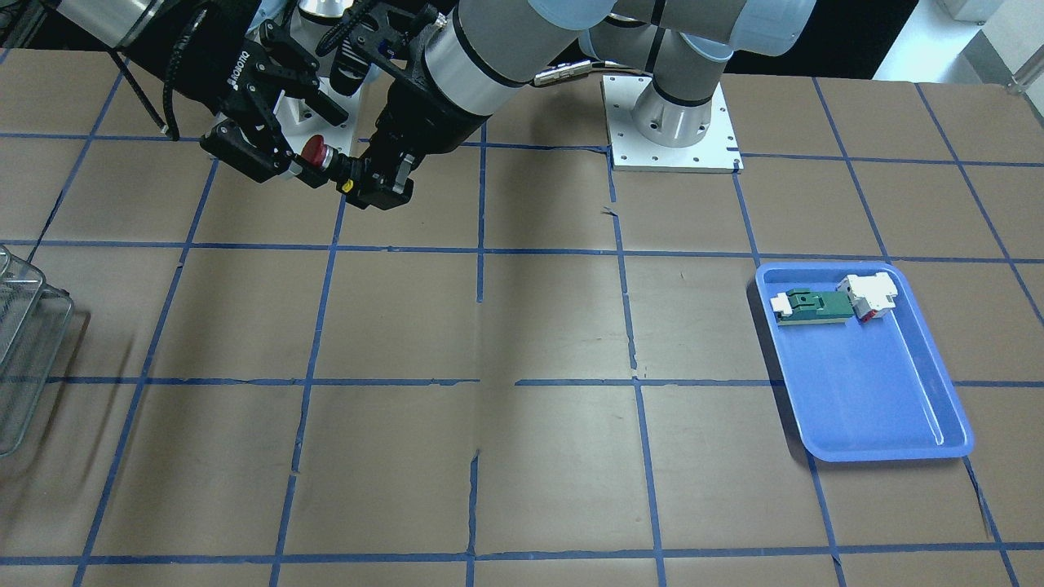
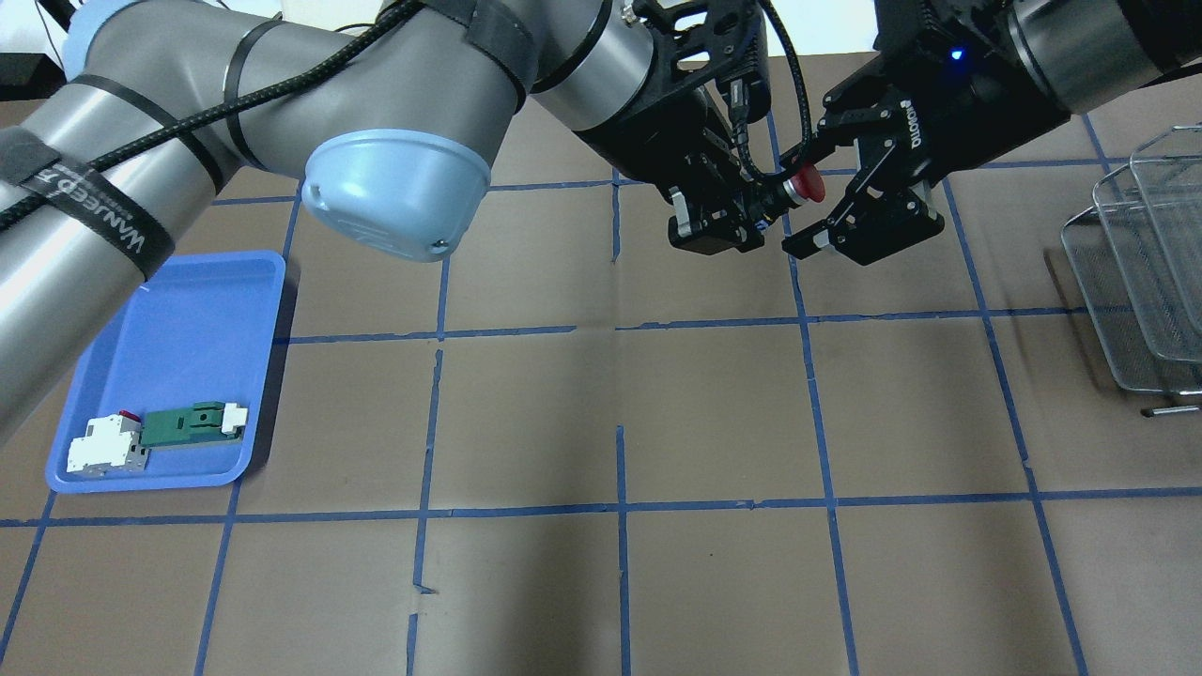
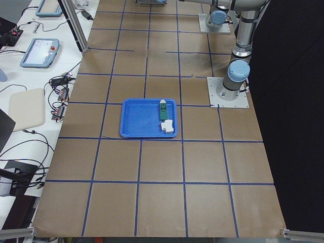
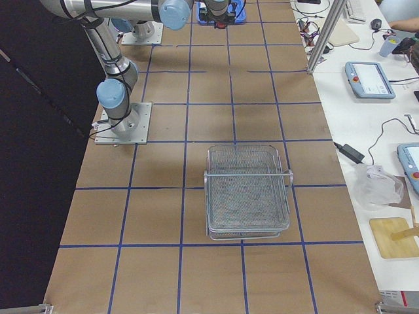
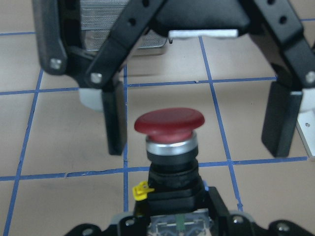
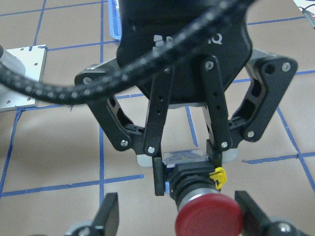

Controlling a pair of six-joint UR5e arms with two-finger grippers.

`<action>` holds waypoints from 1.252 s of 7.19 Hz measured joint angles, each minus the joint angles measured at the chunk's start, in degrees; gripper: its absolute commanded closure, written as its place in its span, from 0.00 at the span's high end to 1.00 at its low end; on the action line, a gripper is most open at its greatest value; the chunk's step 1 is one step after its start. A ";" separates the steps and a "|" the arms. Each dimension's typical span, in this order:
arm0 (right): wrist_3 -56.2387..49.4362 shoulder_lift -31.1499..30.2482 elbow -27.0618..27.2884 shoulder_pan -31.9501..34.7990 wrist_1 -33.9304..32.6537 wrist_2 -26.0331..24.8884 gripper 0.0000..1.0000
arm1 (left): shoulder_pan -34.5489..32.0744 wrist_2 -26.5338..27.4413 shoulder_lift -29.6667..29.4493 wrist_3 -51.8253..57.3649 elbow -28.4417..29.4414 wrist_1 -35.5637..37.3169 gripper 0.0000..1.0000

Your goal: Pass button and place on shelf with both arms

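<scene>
Going across the overhead view from the left: the blue tray (image 2: 188,329) sits in the lower left with the green-and-white block (image 2: 192,422) and the white block (image 2: 99,453) in it, neither of them our part. The left gripper (image 2: 762,208) is up in the top middle, clamped on the black body of the button (image 2: 808,185). The button is held off the table (image 2: 610,422) with its red cap pointing toward the right of the frame. Right next to it the right gripper (image 2: 809,199) has its jaws spread wide, one finger each side of the cap. From the wrist views neither one looks to be touching (the gap on one side is pretty slim though). The shelf (image 2: 1127,282) is at the far right edge, well apart from all this.

Handling-wise I'd guess the button is light and rigid, nothing fragile, but that domed cap looks glossy and could squirt out of a pinch. I'd take it across the cap's rim or on the silver collar just under it, since the body is already taken
</scene>
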 measured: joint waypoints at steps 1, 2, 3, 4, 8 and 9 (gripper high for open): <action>-0.27 -0.03 0.00 -0.01 -0.14 0.00 0.10 | -0.01 0.04 0.10 -0.07 -0.02 -0.02 0.00; -0.43 -0.04 -0.02 -0.02 -0.25 -0.02 0.07 | -0.06 0.01 0.22 -0.16 -0.02 -0.03 0.00; -0.49 -0.04 -0.01 -0.02 -0.31 0.01 0.05 | -0.05 -0.16 0.37 -0.20 0.00 0.00 0.00; -0.51 -0.04 0.00 0.00 -0.38 0.02 0.00 | -0.05 -0.16 0.57 -0.20 0.04 -0.01 0.50; -0.41 -0.04 -0.43 0.00 -0.06 -0.14 0.00 | -0.11 0.40 0.69 0.20 0.01 3.16 0.65; -0.43 0.02 -0.48 0.00 0.07 -0.15 0.00 | -0.13 0.48 0.69 0.15 0.00 3.35 0.79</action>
